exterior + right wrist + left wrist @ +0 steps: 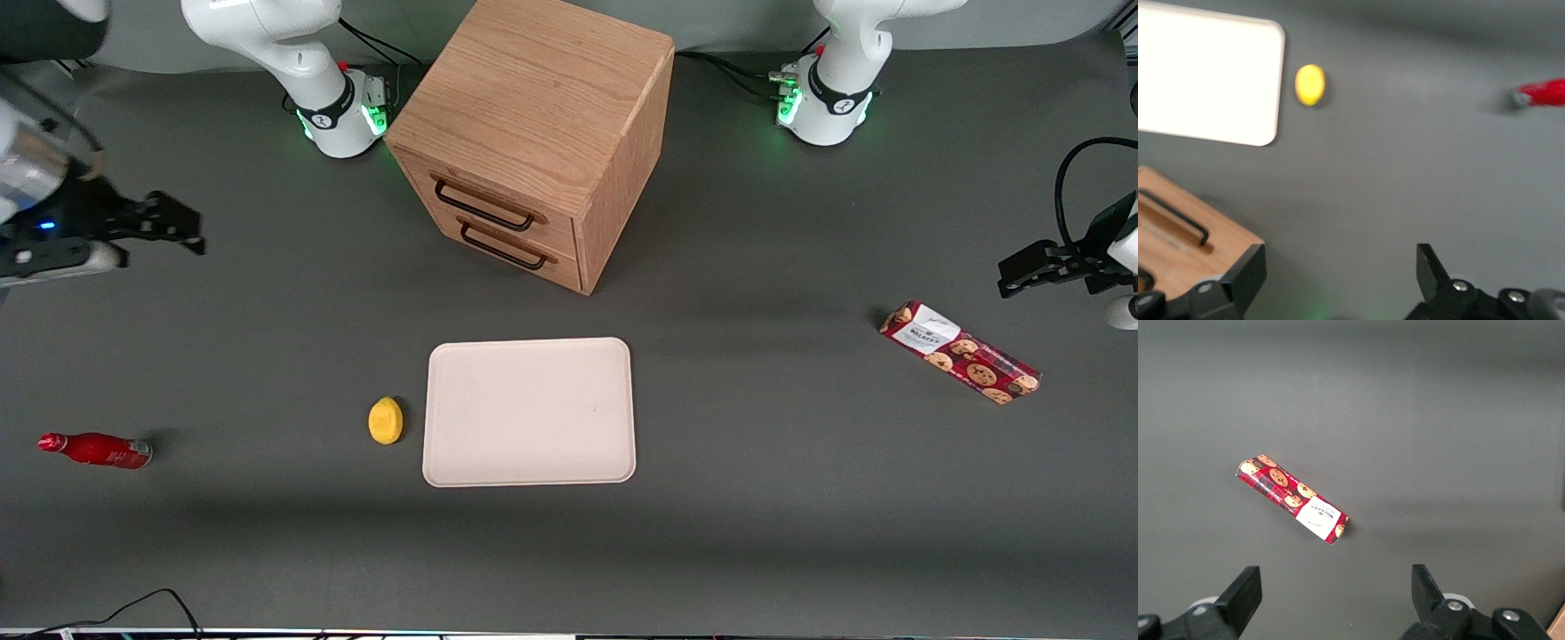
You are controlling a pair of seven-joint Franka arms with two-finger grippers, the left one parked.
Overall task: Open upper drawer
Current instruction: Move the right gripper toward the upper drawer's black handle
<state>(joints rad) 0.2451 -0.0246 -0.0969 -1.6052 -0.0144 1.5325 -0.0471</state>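
The wooden cabinet (533,107) stands at the middle of the table, farther from the front camera than the tray. Its upper drawer (502,197) is shut, with a thin black bar handle (484,206). The lower drawer (524,242) just below it is also shut. My right gripper (182,227) hovers above the table toward the working arm's end, well apart from the cabinet, open and empty. In the right wrist view the gripper (1340,261) has its fingers wide apart over bare table, with the cabinet's front (1178,247) beside one finger.
A pale tray (529,411) lies in front of the cabinet, nearer the front camera, with a yellow lemon (385,420) beside it. A red bottle (96,450) lies toward the working arm's end. A red cookie box (960,352) lies toward the parked arm's end.
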